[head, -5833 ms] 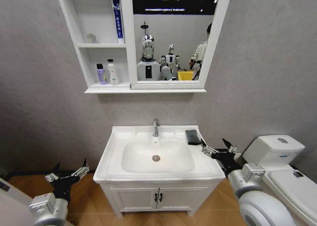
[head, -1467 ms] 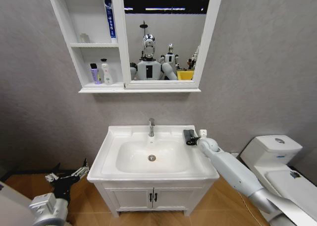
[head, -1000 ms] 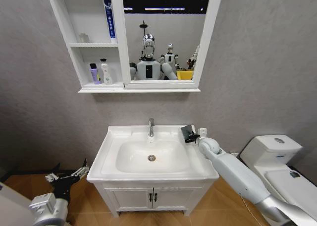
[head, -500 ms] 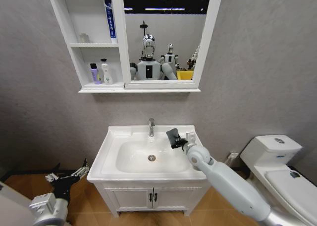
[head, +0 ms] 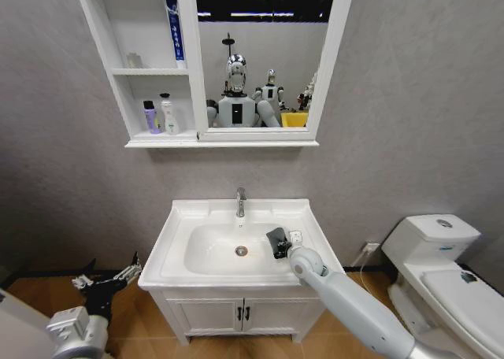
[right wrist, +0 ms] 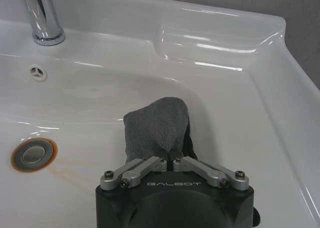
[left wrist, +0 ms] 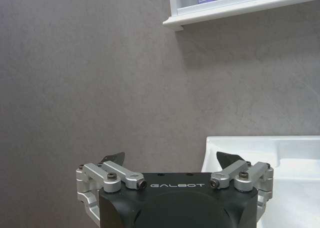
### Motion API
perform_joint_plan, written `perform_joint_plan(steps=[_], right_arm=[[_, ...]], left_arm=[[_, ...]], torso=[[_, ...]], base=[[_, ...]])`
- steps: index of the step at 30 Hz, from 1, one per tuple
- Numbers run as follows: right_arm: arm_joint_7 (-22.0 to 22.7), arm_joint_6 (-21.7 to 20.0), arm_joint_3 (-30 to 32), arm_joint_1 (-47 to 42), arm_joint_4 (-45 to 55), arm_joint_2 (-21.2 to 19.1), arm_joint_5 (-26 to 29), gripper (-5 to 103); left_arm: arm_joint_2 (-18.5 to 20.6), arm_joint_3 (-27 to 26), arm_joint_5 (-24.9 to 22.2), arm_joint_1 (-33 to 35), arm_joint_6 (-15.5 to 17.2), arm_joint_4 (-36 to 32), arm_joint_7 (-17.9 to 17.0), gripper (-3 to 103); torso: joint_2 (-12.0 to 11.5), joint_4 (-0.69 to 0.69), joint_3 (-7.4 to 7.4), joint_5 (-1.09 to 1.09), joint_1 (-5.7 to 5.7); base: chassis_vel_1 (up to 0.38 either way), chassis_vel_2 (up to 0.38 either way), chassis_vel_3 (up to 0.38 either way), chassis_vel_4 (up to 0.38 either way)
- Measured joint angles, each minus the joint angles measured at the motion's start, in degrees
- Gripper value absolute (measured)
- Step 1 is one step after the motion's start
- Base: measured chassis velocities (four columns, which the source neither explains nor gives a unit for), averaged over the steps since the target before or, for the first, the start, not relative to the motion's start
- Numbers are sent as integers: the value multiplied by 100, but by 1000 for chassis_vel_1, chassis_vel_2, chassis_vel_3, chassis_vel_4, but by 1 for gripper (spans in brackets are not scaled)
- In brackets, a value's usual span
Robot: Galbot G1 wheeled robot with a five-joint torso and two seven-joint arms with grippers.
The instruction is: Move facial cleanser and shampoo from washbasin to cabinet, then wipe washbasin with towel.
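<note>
Two bottles (head: 158, 115) stand side by side on the bottom shelf of the cabinet (head: 107, 52), one purple and one white, left of its mirror panel, while the washbasin (head: 179, 225) below carries none. The right gripper (head: 279, 243) reaches down into the bowl, on its right slope and just right of the drain hole (head: 241, 250), with its fingers pinched tight together on the towel (head: 276, 239). From the right wrist view the dark grey cloth (right wrist: 157, 128) bunches out ahead of the closed fingertips and lies against the white ceramic (the contact looks flat, though the underside is hidden), with the chrome tap (right wrist: 40, 15) farther off at the rear rim and an orange-brown stain ringing the drain. The left gripper (head: 105, 278) hangs low at the near left, beside the basin's left edge and well apart from it, its jaws spread wide and holding nothing. A white toilet (head: 441, 268) sits to the right.
</note>
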Motion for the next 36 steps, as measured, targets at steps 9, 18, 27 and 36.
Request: perform_joint_plan(steps=[9,18,27,36], right_arm=[[87,-21,-96,45,-233,86,-53,1],[148,21,-70,-41,-389,197,-92,1],[61,116,-125,-18,-745,550,-230,1],[-89,183,-266,133,-1160,1043,-405,1]], left_arm=[[0,0,0,0,0,0,0,100],[0,0,0,0,0,0,0,100],[0,0,0,0,0,0,0,100],[0,0,0,1,0,0,0,100]], torso=[[0,1,0,0,0],[0,1,0,0,0],[0,-1,1,0,0],[-1,0,1,0,0]], base=[[0,0,0,0],[0,0,0,0],[0,0,0,0],[0,0,0,0]])
